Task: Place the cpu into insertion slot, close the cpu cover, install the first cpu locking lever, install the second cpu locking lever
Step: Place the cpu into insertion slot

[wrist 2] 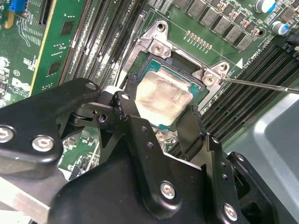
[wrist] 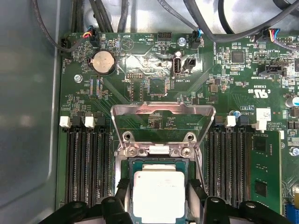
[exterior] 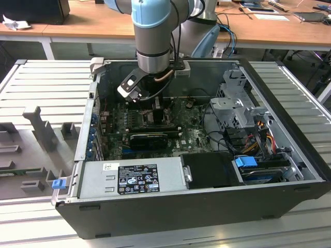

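Power supply (exterior: 132, 178) sits closest in the exterior view, and my arm (exterior: 152, 31) reaches into the case (exterior: 181, 212) at its 12 o'clock. Second wrist view: pincer (wrist 2: 157, 111) open around the cpu (wrist 2: 163, 98), which sits in the insertion slot (wrist 2: 136, 70). First wrist view: cpu cover (wrist: 161, 110) stands flipped open.

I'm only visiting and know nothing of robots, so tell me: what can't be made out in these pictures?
- Exterior view: the arm hides the insertion slot.
- Second wrist view: the gripper covers the near edge of the cpu, so its seating cannot be judged.
- Second wrist view: the thin lever runs off the picture's edge.
- First wrist view: the picture's edge cuts off the cpu.
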### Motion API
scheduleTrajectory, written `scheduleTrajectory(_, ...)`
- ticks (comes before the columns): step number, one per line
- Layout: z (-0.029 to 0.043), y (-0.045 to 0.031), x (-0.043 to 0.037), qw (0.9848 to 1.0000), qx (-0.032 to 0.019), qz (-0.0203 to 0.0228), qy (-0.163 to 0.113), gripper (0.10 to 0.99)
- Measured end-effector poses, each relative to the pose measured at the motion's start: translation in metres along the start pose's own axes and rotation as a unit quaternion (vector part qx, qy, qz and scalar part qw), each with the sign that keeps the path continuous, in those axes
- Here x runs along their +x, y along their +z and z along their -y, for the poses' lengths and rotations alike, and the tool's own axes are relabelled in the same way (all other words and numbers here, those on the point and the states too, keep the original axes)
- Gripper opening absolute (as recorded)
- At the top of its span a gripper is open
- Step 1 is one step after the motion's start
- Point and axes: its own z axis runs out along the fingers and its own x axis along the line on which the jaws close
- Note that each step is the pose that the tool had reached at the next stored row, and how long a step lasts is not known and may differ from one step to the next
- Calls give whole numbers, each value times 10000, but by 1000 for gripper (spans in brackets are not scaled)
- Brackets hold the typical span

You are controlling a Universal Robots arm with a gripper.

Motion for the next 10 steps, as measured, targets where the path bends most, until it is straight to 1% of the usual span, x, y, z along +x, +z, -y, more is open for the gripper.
scheduleTrajectory(4, -2, -27, 0, 10000, 0, 0, 0, 604)
scheduleTrajectory(7, -6, -71, 1, 10000, 0, 0, 0, 604)
scheduleTrajectory(8, -7, -85, 1, 10000, 0, 1, 0, 588)
scheduleTrajectory(10, -9, -102, 1, 10000, 0, 3, -1, 459)
